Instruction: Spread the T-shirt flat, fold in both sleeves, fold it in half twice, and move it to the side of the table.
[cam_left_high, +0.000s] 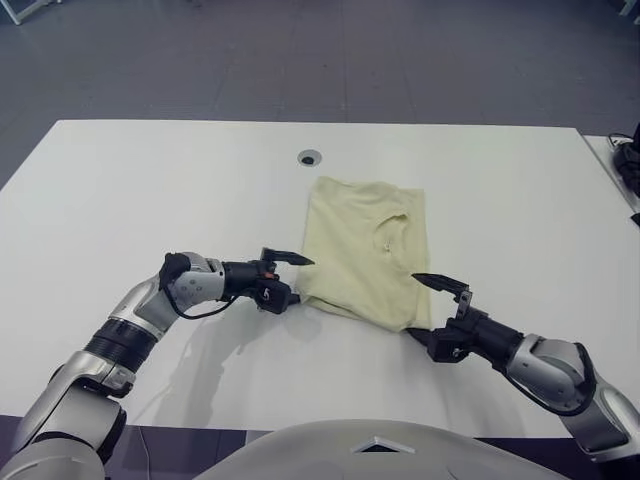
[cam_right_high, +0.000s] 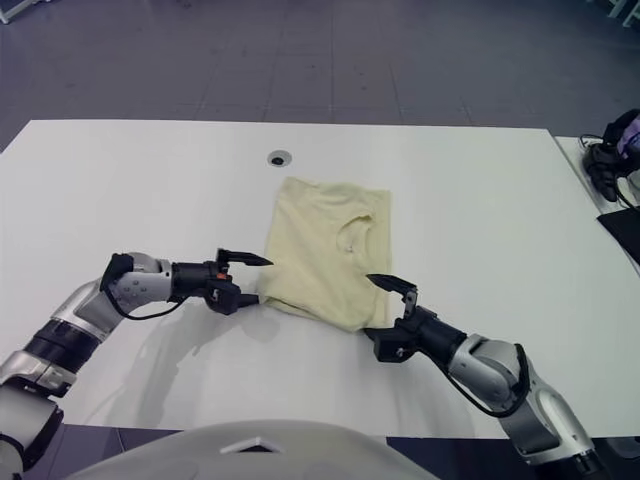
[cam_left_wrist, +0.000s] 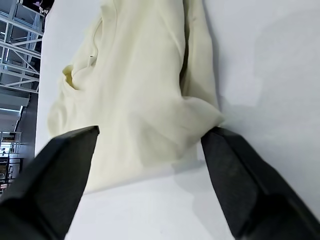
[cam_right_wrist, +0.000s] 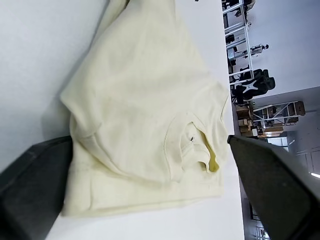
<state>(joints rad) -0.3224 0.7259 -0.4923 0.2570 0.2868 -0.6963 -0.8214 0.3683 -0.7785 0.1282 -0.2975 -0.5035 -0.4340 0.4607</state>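
Pale yellow T-shirt folded into a rough rectangle near the middle of the white counter, long axis running from the near edge toward the far edge. Neck opening on the top layer, toward the far right. Near hem rumpled, layers uneven; sleeves hard to make out among the folds. Left fingers spread wide at the near left corner, lower one just beside the cloth, gripping nothing. Right fingers spread wide at the near right corner, holding nothing; in the right wrist view one finger hides part of that corner. Round cable hole beyond the shirt.
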